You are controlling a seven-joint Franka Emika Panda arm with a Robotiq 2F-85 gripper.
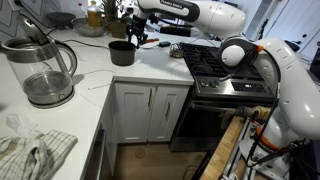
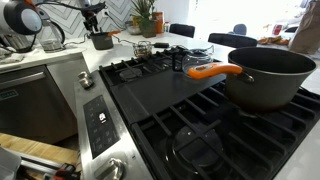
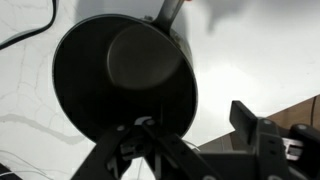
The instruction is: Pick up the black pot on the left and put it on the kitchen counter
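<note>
The small black pot (image 1: 122, 52) stands upright on the white kitchen counter (image 1: 90, 95), near the stove; it also shows in an exterior view (image 2: 102, 40). In the wrist view I look down into the black pot (image 3: 125, 80), with white counter (image 3: 240, 60) around it. My gripper (image 1: 136, 36) hangs just above the pot's stove-side rim, seen also in an exterior view (image 2: 94, 20). In the wrist view the gripper (image 3: 190, 135) is open, one finger over the pot's edge and the other outside over the counter. It holds nothing.
A clear glass kettle (image 1: 45, 70) stands on the counter's near part, with a crumpled cloth (image 1: 30, 150) in front. Bottles and a plant (image 1: 100, 15) line the back. The black gas stove (image 1: 225, 65) carries a large dark pot with an orange handle (image 2: 270, 75).
</note>
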